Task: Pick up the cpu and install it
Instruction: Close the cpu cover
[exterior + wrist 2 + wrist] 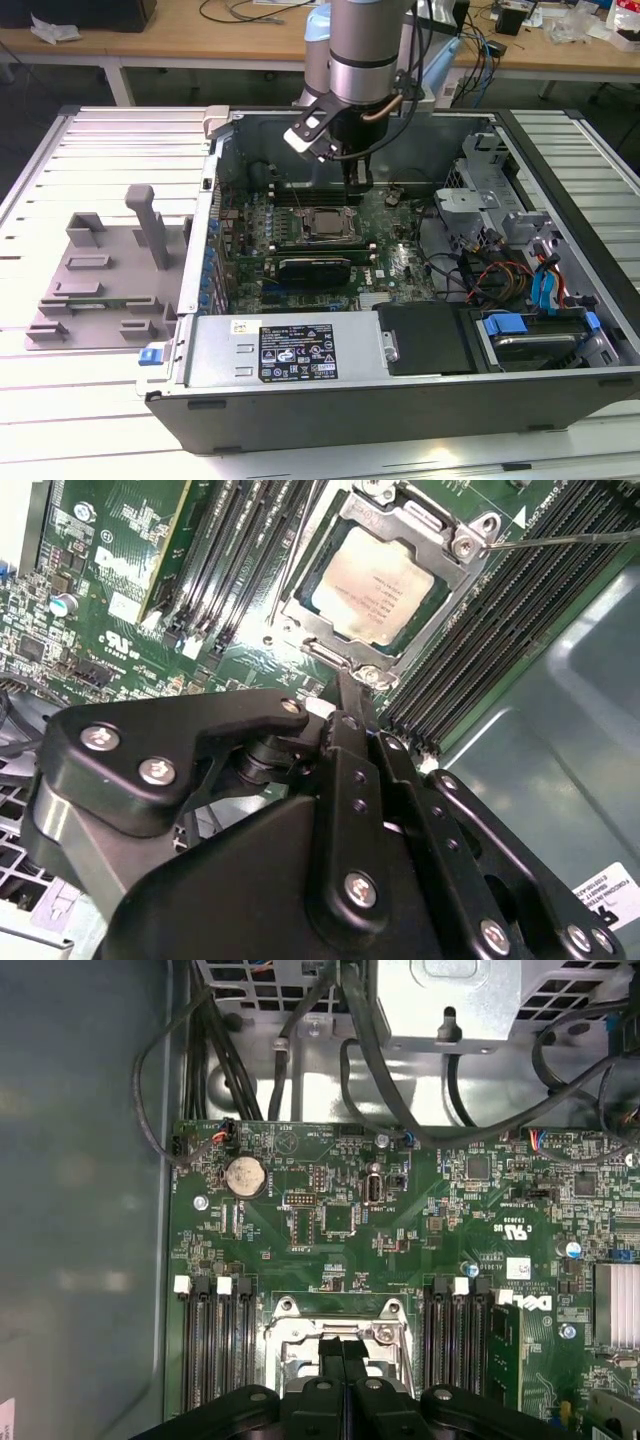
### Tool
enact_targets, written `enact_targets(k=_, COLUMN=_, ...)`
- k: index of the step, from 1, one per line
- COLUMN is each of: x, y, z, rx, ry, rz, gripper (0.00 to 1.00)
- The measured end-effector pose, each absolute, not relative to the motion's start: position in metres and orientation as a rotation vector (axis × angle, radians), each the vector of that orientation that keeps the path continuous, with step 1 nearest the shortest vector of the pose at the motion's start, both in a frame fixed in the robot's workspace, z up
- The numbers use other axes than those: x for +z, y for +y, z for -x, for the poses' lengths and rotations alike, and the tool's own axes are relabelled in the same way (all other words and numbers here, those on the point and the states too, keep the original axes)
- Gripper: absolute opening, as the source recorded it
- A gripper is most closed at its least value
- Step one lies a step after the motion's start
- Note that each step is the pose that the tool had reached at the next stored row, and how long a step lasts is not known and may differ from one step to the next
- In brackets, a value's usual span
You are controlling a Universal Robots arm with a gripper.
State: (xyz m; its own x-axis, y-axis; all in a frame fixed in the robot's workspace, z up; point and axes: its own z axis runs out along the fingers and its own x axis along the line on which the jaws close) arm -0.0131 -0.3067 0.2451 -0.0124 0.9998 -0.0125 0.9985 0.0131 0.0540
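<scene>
Cpu (385,585) flat in socket frame (462,548), silvery top up, square; fingers (332,1360) together, empty, near socket.

Across the top of the exterior view, pale wooden desks (170,40) strewn with black cables (240,17); below, a white slatted tabletop (100,150) reaching both side edges, evenly lit.

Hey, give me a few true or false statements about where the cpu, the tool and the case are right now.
1. The cpu lies inside the socket frame. True.
2. The tool grips the cpu. False: its jaws are shut on nothing, near the socket frame.
3. The grey fixture stands inside the computer case. False: it sits outside, at the exterior view's left.
4. The computer case is open, with the motherboard showing. True.
</scene>
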Motion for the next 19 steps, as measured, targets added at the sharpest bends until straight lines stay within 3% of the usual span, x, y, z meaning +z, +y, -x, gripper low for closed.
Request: enact_targets(k=19, x=0.242, y=-0.307, z=0.031, rx=0.023, ry=2.212, rz=-2.184, gripper=0.11)
